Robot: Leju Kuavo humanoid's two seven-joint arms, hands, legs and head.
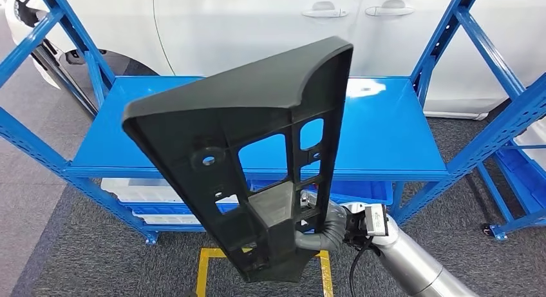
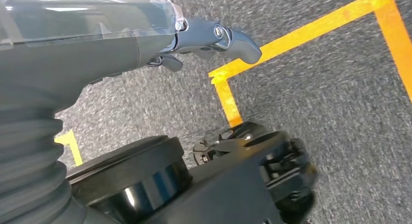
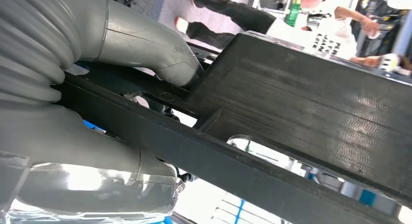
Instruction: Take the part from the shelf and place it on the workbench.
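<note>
A large black plastic part [image 1: 244, 149] with ribs and cut-out windows stands upright and tilted, close in front of the head camera. My right hand [image 1: 319, 216] grips it near its lower end. In the right wrist view the thumb [image 3: 155, 51] presses on the part [image 3: 301, 117] while the fingers [image 3: 92, 161] wrap under a black rib. My left hand [image 2: 214, 39] hangs beside my body above grey carpet, its fingers lightly curled and holding nothing.
A blue metal shelf [image 1: 386, 133] with a bare top board stands ahead, white crates [image 1: 148, 194] on its lower level. A white car [image 1: 257, 20] is behind it. Yellow tape [image 1: 205, 271] marks the carpet. A person [image 3: 335, 29] stands in the background.
</note>
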